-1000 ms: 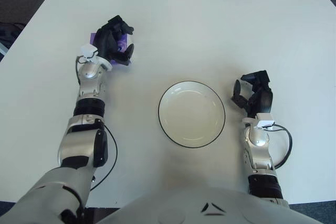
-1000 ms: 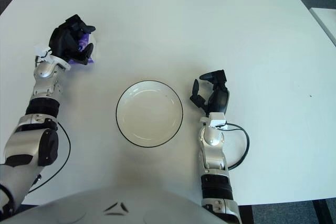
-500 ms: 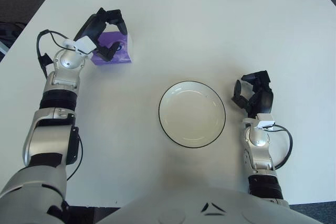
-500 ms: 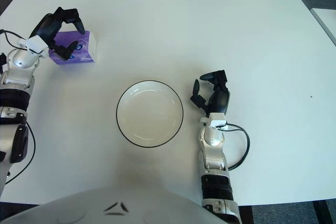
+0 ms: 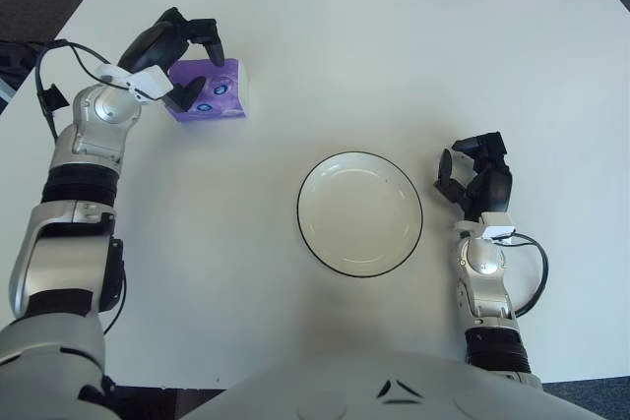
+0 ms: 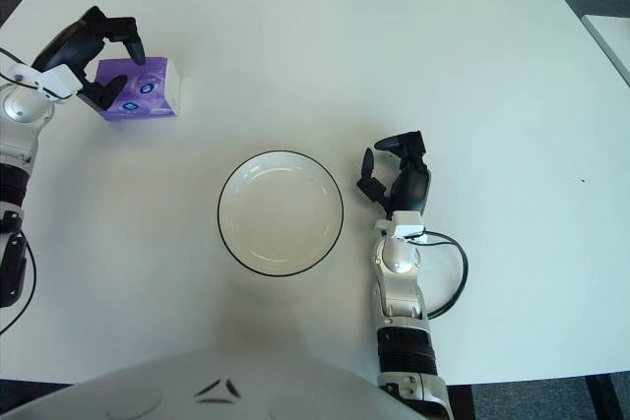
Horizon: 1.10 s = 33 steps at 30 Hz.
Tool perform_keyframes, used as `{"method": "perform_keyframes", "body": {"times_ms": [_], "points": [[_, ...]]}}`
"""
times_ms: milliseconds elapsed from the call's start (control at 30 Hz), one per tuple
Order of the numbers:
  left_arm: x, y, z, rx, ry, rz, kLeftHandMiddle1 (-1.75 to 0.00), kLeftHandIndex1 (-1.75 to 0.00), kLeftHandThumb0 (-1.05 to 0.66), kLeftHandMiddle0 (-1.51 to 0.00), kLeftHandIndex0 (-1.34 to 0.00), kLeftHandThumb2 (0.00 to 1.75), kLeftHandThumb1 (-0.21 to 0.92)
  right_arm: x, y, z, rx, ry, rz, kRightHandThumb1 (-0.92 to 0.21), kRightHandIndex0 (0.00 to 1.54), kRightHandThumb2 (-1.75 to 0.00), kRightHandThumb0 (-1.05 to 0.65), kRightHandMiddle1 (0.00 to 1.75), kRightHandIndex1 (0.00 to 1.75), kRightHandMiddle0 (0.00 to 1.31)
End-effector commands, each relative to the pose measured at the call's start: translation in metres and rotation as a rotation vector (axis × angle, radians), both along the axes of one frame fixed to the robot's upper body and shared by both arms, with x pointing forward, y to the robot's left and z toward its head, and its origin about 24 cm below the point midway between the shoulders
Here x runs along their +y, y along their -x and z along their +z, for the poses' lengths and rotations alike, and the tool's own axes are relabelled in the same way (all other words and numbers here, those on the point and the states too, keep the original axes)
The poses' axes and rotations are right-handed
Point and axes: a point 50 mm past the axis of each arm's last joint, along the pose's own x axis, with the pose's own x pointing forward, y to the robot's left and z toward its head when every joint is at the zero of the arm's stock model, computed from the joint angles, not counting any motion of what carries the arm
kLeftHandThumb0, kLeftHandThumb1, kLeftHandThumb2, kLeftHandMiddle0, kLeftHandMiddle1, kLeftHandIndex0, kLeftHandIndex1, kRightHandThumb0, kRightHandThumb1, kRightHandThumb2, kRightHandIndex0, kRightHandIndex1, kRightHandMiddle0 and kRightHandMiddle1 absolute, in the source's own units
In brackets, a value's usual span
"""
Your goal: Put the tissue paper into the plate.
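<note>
On the far left part of the white bench (image 5: pixel 394 56) sits the tissue pack (image 5: pixel 209 89), a small purple pack lying flat. It is well away from the plate (image 5: pixel 360 213), which rests near the middle of the bench with nothing in it. The left robot hand (image 5: pixel 175 49) is right at the left side of the pack. Its dark fingers (image 5: pixel 202 34) are spread and curved over the pack's near left edge, one above and one lower down by the side, but they do not squeeze it. So the hand is open and holds nothing. I think it is placed like this so it can close on the pack from the side and lift it, because the pack is low and flat and a grip across its short sides looks like the easy way to take it. The pack lies a bit turned on the bench, so the fingers may need to line up with its edges first. If they close on only a corner, the pack could slide or tip out. The plate is wide and shallow with a dark rim, so dropping the pack into it should be simple once it is carried over. The right robot hand (image 5: pixel 474 181) rests on the bench just to the right of the plate, fingers loosely curled and holding nothing. It seems to be waiting and keeping out of the way.
</note>
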Motion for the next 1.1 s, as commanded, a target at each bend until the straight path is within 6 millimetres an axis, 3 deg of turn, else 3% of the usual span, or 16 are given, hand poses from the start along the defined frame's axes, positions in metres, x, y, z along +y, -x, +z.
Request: {"method": "perform_keyframes", "body": {"times_ms": [0, 233, 300, 367, 433, 467, 533, 633, 733, 833, 1067], "points": [[0.002, 0.003, 0.010, -0.056, -0.098, -0.003, -1.74, -1.70, -0.01, -0.92, -0.68, 1.75, -0.08, 0.003, 0.022, -0.047, 0.231, -0.027, -0.011, -0.63, 0.53, -0.93, -0.39, 1.75, 1.35, 0.37], [0.004, 0.009, 0.022, -0.047, -0.197, 0.006, -1.75, -1.66, -0.01, -0.84, -0.67, 1.66, -0.01, 0.004, 0.022, -0.046, 0.233, -0.021, -0.011, -0.62, 0.53, -0.94, -0.39, 1.75, 1.35, 0.37], [0.005, 0.009, 0.022, -0.023, -0.222, 0.016, -1.75, -1.70, -0.32, -0.44, -0.42, 1.47, 0.03, 0.004, 0.022, -0.046, 0.233, -0.018, -0.011, -0.62, 0.53, -0.94, -0.39, 1.75, 1.35, 0.37], [0.002, 0.012, 0.027, 0.008, -0.273, 0.006, -1.75, -1.69, -0.50, -0.22, -0.23, 1.36, 0.05, 0.004, 0.022, -0.046, 0.230, -0.014, -0.006, -0.63, 0.53, -0.94, -0.39, 1.75, 1.35, 0.37], [0.000, 0.014, 0.029, 0.031, -0.309, -0.002, -1.48, -1.43, -0.61, -0.09, -0.09, 1.26, 0.07, 0.004, 0.022, -0.046, 0.228, -0.013, -0.003, -0.63, 0.53, -0.93, -0.39, 1.75, 1.35, 0.37], [-0.002, 0.016, 0.027, 0.054, -0.344, -0.016, -1.44, -1.39, -0.62, -0.07, -0.07, 1.24, 0.07, 0.004, 0.022, -0.046, 0.228, -0.013, -0.001, -0.63, 0.53, -0.93, -0.39, 1.75, 1.34, 0.37], [-0.006, 0.018, 0.022, 0.092, -0.400, -0.041, -0.78, -0.90, -0.71, -0.03, -0.03, 1.14, 0.18, 0.003, 0.022, -0.046, 0.228, -0.015, 0.000, -0.63, 0.54, -0.93, -0.39, 1.75, 1.35, 0.37], [-0.007, 0.020, 0.019, 0.111, -0.445, -0.052, -0.36, -0.54, -0.79, -0.01, -0.01, 1.06, 0.27, 0.003, 0.022, -0.046, 0.229, -0.019, 0.000, -0.62, 0.54, -0.94, -0.39, 1.75, 1.35, 0.37], [-0.003, 0.017, 0.014, 0.125, -0.479, -0.041, -0.13, -0.23, -0.86, 0.00, 0.00, 1.02, 0.34, 0.004, 0.022, -0.046, 0.228, -0.023, -0.001, -0.62, 0.54, -0.94, -0.39, 1.75, 1.35, 0.37], [0.002, 0.013, 0.009, 0.138, -0.500, -0.020, -0.04, -0.07, -0.91, 0.00, 0.00, 0.97, 0.39, 0.004, 0.022, -0.046, 0.229, -0.024, -0.001, -0.61, 0.54, -0.96, -0.39, 1.75, 1.35, 0.38], [-0.001, 0.009, 0.004, 0.124, -0.570, 0.004, 0.00, 0.00, -0.99, 0.00, 0.00, 0.89, 0.46, 0.004, 0.022, -0.046, 0.226, -0.026, -0.001, -0.60, 0.55, -0.97, -0.40, 1.75, 1.36, 0.39]]}}
